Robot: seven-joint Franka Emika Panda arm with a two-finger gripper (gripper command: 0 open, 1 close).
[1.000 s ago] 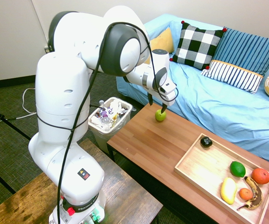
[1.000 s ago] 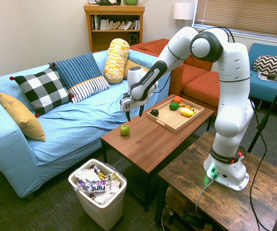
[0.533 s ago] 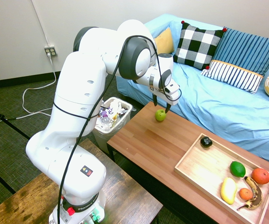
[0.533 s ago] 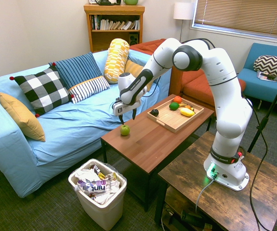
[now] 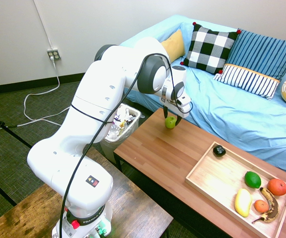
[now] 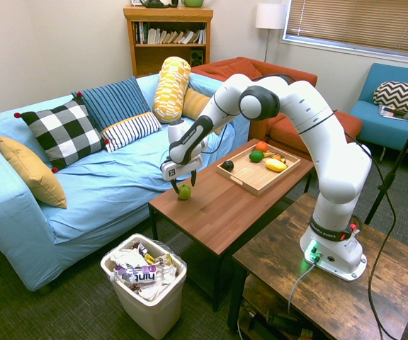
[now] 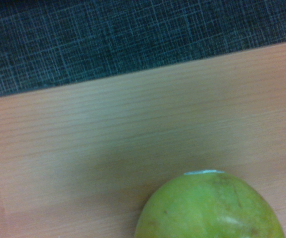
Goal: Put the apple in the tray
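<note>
The small yellow-green apple (image 5: 170, 123) (image 6: 184, 192) rests on the wooden coffee table near its corner by the sofa. My gripper (image 5: 171, 118) (image 6: 183, 185) is down over it, open, with one finger on each side of the fruit. The wrist view shows the apple (image 7: 210, 206) close up at the picture's lower edge, on the table's wood. The light wooden tray (image 5: 212, 181) (image 6: 250, 175) lies at the table's other end, well away from the apple.
In the tray lie a dark green lime (image 5: 252, 179), an orange (image 5: 277, 186), a yellow fruit (image 5: 243, 202), a brown banana (image 5: 270, 207) and a small dark object (image 5: 219, 151). A white bin (image 5: 117, 122) (image 6: 144, 278) full of trash stands beside the table. A blue sofa (image 5: 232, 106) runs behind.
The gripper has moved over the apple and come down until its fingers flank the fruit. The apple has stayed in place.
</note>
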